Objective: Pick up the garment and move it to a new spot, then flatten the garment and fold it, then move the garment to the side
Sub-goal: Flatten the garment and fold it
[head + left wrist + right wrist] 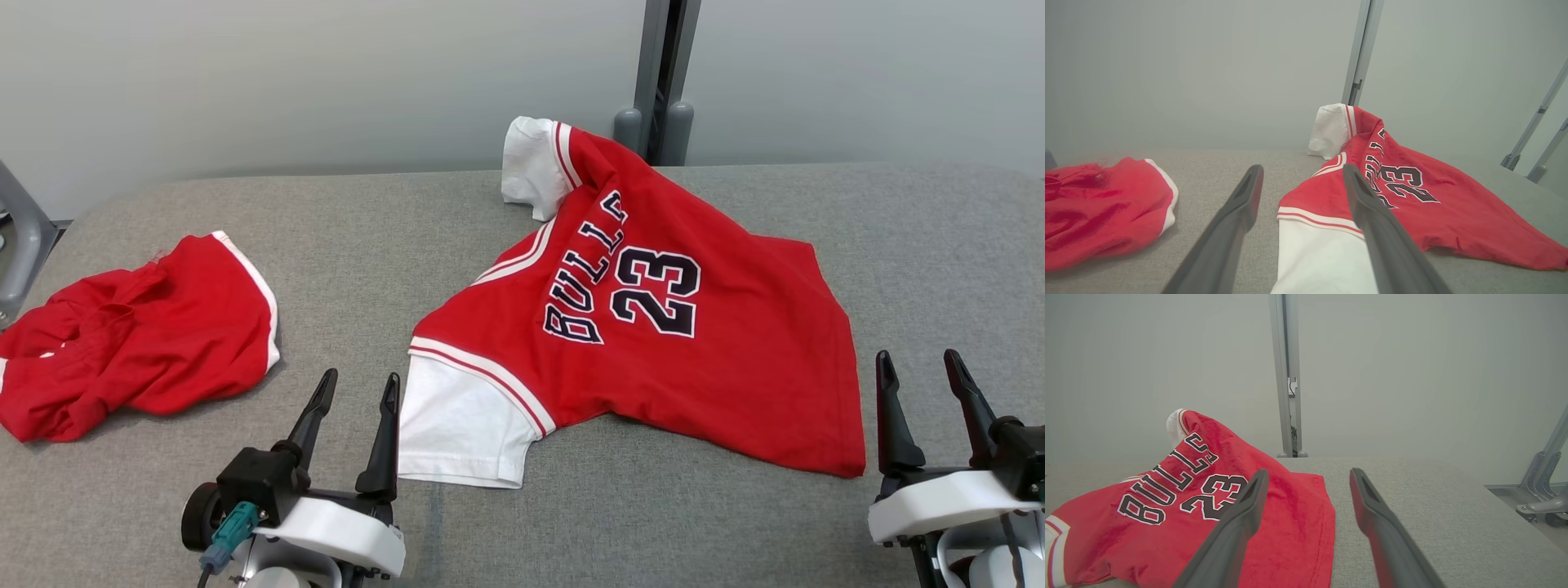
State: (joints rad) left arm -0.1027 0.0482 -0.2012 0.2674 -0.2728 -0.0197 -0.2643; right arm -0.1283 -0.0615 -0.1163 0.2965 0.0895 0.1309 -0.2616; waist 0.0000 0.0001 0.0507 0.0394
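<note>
Head view: your jersey (694, 359) lies rumpled mid-surface (620, 531), neither flattened nor folded; left fingers (382, 441) and right fingers (894, 416) stand spread, holding nothing.
You likely have flattening, folding and the move aside all to do. Left wrist view shows the white sleeve (1314, 257) running between the left fingers, where the head view puts it just beside them; a second red garment (155, 327) lies well apart.

Jersey (694, 359) is lying mid-table (367, 220), reaching the far edge. Other garment (139, 335) is sitting at left edge, well apart. Left gripper (362, 376) and right gripper (916, 354) are flanking jersey along near edge.
</note>
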